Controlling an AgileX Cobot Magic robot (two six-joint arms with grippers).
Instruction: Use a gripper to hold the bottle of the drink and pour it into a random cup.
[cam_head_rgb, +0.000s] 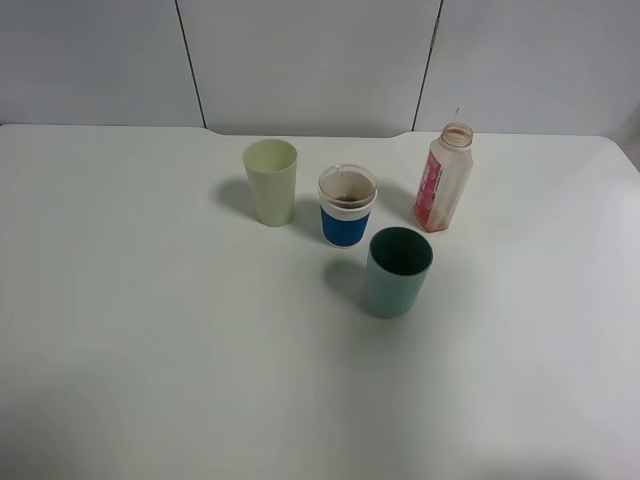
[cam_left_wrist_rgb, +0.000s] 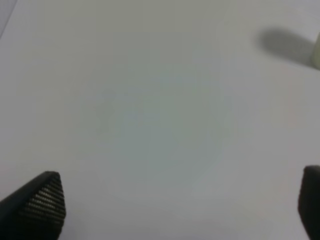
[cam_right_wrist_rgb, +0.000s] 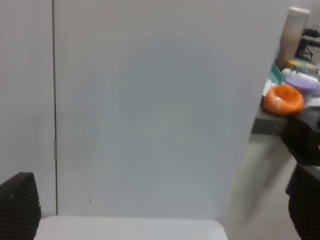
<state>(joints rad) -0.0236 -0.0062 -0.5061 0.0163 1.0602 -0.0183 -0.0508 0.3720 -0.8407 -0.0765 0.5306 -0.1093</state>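
Bottle of the drink (cam_head_rgb: 443, 178) upright on desk (cam_head_rgb: 150, 330), uncapped, just right of blue-banded cup (cam_head_rgb: 347, 206). Left gripper (cam_left_wrist_rgb: 180, 200) fingers wide, empty, over bare desk. Right gripper (cam_right_wrist_rgb: 162, 210) fingers wide, empty.

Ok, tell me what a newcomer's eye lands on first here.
First, the cluster mid-table: the cup with its blue band, between a pale yellow-green tumbler on its left and the uncapped bottle of the drink on its right. A teal cup stands nearer the camera. Neither arm shows from above; the left gripper hangs open over bare table.
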